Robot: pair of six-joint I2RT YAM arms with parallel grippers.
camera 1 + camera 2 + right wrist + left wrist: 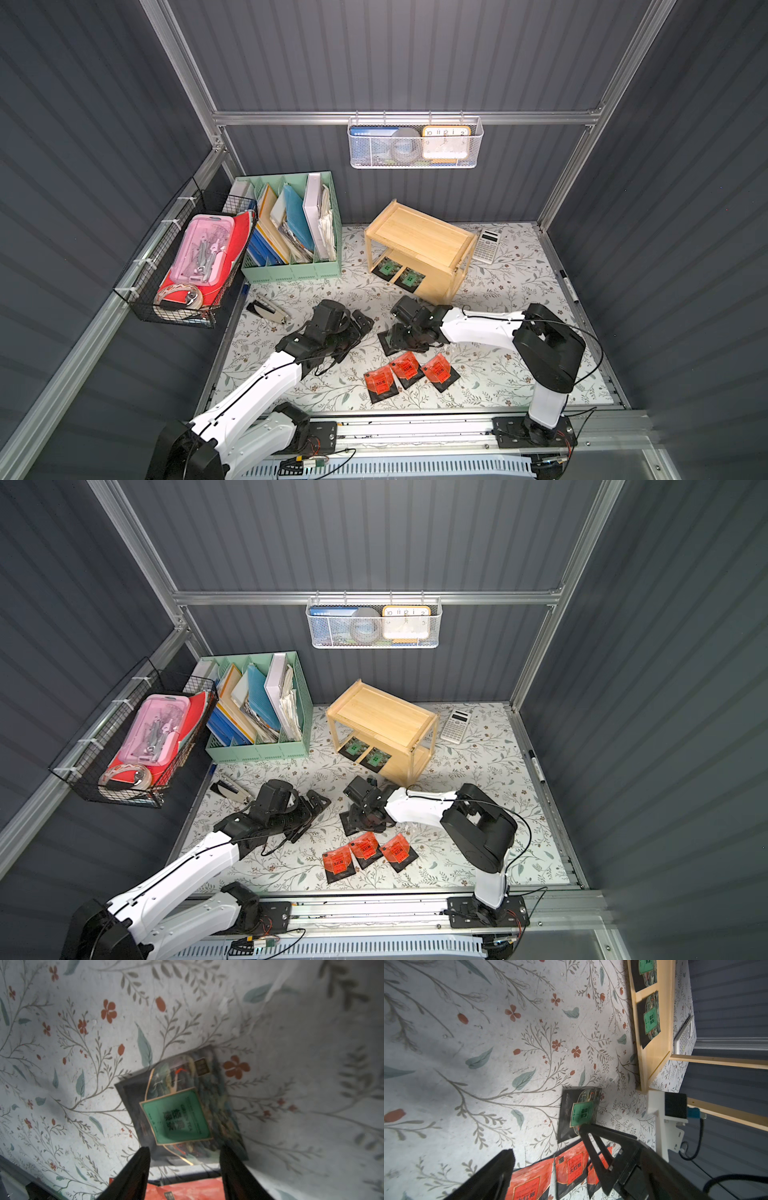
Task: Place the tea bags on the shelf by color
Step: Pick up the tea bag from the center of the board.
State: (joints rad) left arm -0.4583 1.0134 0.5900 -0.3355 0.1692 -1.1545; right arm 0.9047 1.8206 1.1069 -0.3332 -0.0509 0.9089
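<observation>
The light wooden shelf (419,237) (382,717) stands at the back of the table. Two green-label tea bags (387,266) (410,277) lie on its lower tier, also in the left wrist view (651,1020). A third green tea bag (178,1113) (579,1111) lies on the mat under my right gripper (399,336) (184,1148). Its jaws stand open, tips over the bag's near edge; contact is unclear. Three red-label tea bags (380,384) (405,368) (438,370) lie in a row toward the front. My left gripper (357,338) (547,1140) hovers wide open and empty, left of the green bag.
A mint-green file organizer (291,232) stands at the back left, with a black wire basket (187,262) on the left wall. A stapler (268,309) lies left of my left arm. A calculator (487,245) sits right of the shelf. A white mesh basket (415,143) hangs on the back wall.
</observation>
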